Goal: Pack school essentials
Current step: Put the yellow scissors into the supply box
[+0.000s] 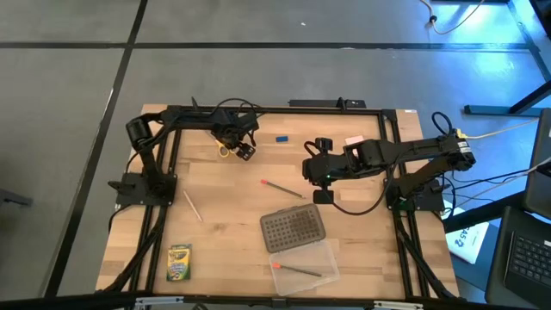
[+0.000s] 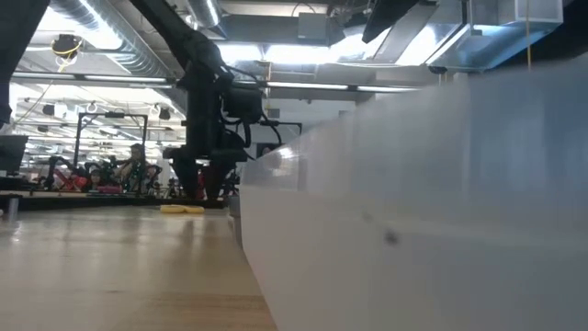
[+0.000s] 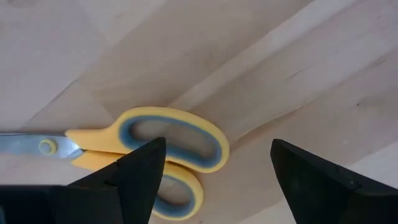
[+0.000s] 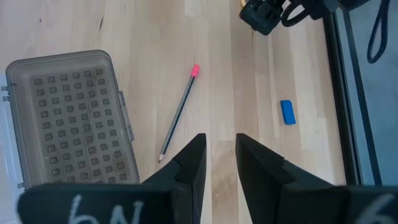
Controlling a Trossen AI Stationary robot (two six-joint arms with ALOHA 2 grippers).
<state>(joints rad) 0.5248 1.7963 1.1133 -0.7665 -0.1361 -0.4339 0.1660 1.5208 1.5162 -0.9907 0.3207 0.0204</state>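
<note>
Yellow-handled scissors (image 3: 168,140) lie flat on the wood at the table's far left (image 1: 225,151). My left gripper (image 3: 217,146) hangs open just above them, pointing down (image 1: 241,149). One finger stands over the handle loops and the other over bare wood; in the low view the scissors (image 2: 184,209) lie below that gripper (image 2: 207,188). My right gripper (image 4: 221,146) waits raised over the table's middle right (image 1: 317,176). It has a narrow gap between its fingers and nothing in it. A blue eraser (image 1: 281,137) and a red-tipped pencil (image 4: 180,112) lie apart on the table.
The grey dotted lid (image 1: 293,228) and the clear case (image 1: 306,265), with a pencil inside, sit near the front; the case (image 2: 413,202) fills the low view's right. A pale pencil (image 1: 193,205), a crayon box (image 1: 178,263) and a pink pad (image 1: 353,139) lie around.
</note>
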